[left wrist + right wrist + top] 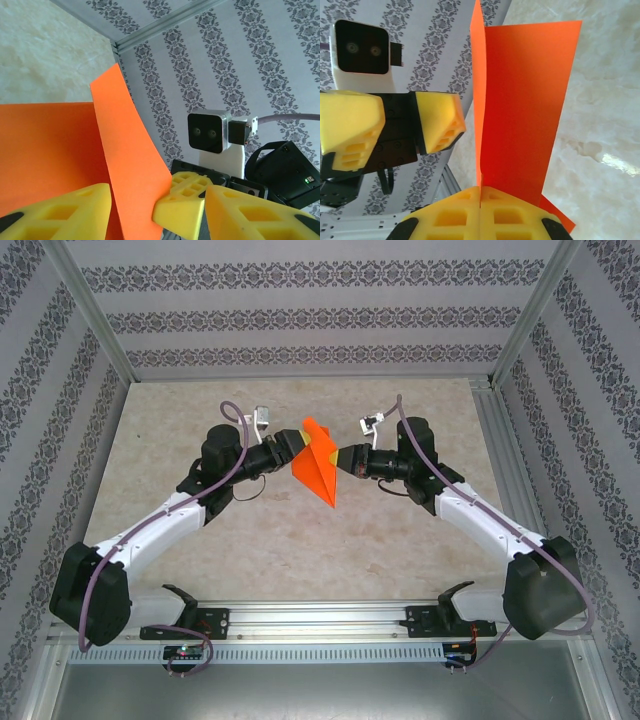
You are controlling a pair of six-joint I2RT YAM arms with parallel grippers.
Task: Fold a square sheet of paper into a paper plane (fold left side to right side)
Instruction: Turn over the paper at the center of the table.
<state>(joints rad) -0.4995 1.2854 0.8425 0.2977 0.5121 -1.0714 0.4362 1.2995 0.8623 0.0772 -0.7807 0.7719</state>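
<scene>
Left tool (296,442) spread apart, right tool (345,456) pinched closed.

I count two arms here, a left arm (150,525) and a right arm (480,515). Each one ends in one tool, so there are two: the left tool (297,443) and the right tool (345,455). There are two wrist cameras, the left camera (360,47) and the right camera (207,131). I see one sheet of orange paper (318,465) (it is folded to a point) and one surface (300,550).

I can read no text, label, brand, number or sign on anything here from any view.
</scene>
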